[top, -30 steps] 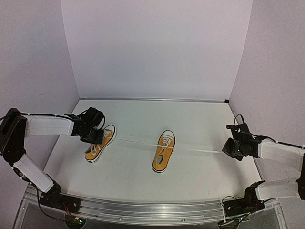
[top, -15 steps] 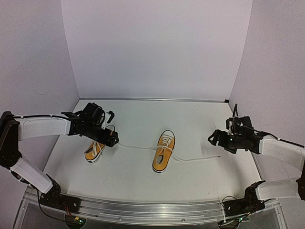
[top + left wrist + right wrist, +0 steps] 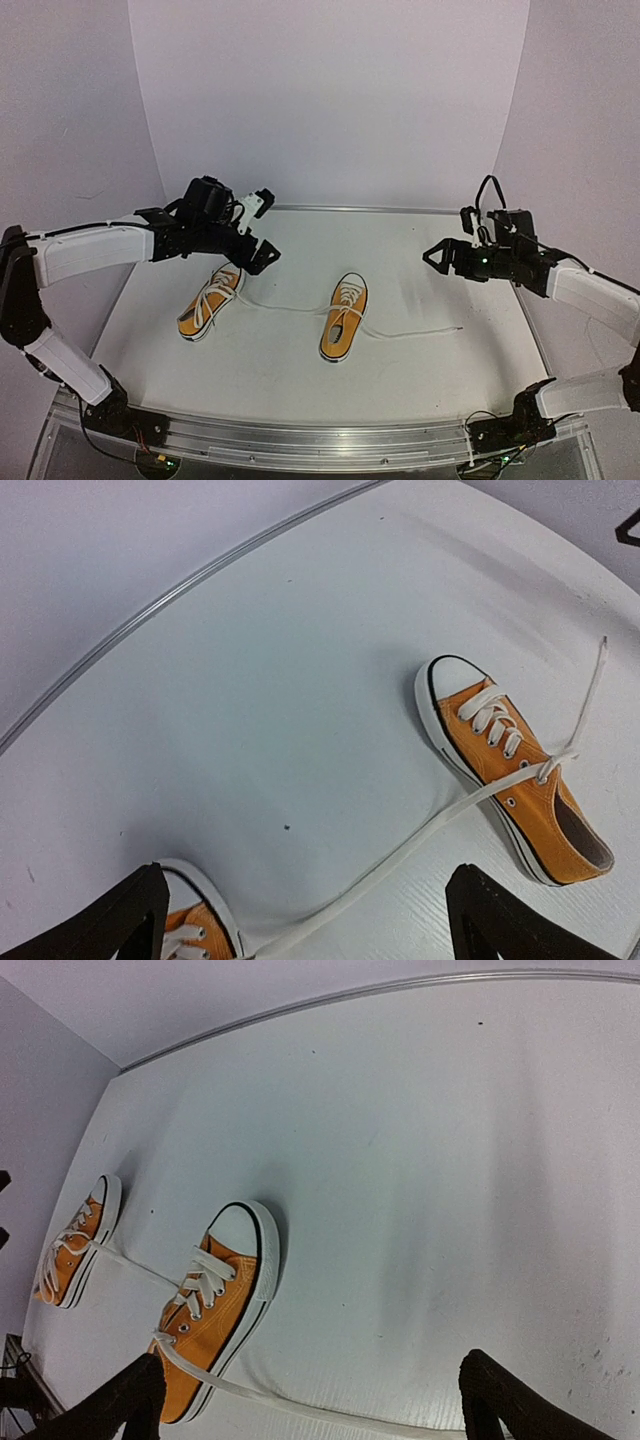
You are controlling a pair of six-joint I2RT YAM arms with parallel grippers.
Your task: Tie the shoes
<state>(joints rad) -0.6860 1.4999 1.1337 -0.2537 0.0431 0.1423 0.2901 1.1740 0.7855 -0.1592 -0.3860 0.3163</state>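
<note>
The right gripper (image 3: 320,1405) hangs over the white table (image 3: 420,1160) with its dark fingers (image 3: 130,1405) spread wide, beside the nearer shoe (image 3: 215,1305), whose loose lace (image 3: 290,1408) trails below the gripper, the second shoe (image 3: 75,1255) lying beyond that shoe.

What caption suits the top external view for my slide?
Open left claw and right claw hover above the table; the white lace of the middle shoe lies loose, trailing toward the other shoe.

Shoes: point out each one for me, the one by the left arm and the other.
left shoe (image 3: 208,305), top external view, on its laced upper.
middle shoe (image 3: 342,320), top external view, on its upper at mid-length.
</note>
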